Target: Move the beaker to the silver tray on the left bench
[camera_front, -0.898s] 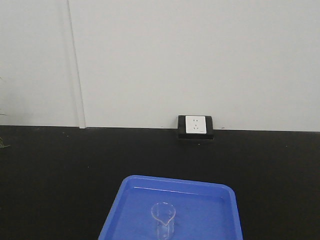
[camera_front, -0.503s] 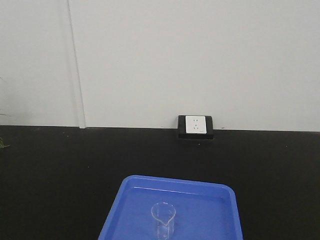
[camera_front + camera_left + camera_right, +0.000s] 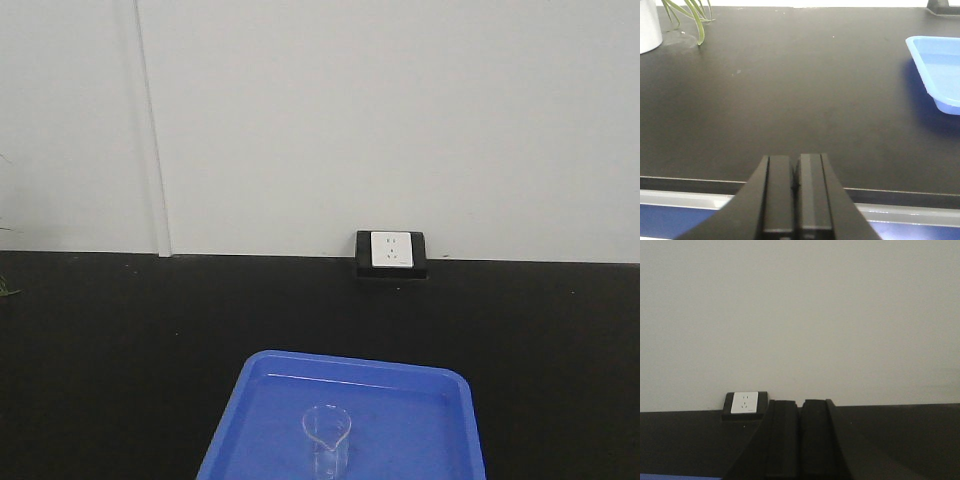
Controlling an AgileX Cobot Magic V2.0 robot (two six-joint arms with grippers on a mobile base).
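Observation:
A small clear glass beaker stands upright in a blue plastic tray on the black bench top, near the bottom of the front view. The silver tray is out of view in every frame. My left gripper is shut with nothing between its fingers, low over the bench's front edge, left of the blue tray. The right gripper is shut and empty too, pointing at the white wall above the bench. Neither gripper shows in the front view.
A black-framed white wall socket sits at the back of the bench, also seen as the socket in the right wrist view. A white pot with green leaves stands at the bench's far left.

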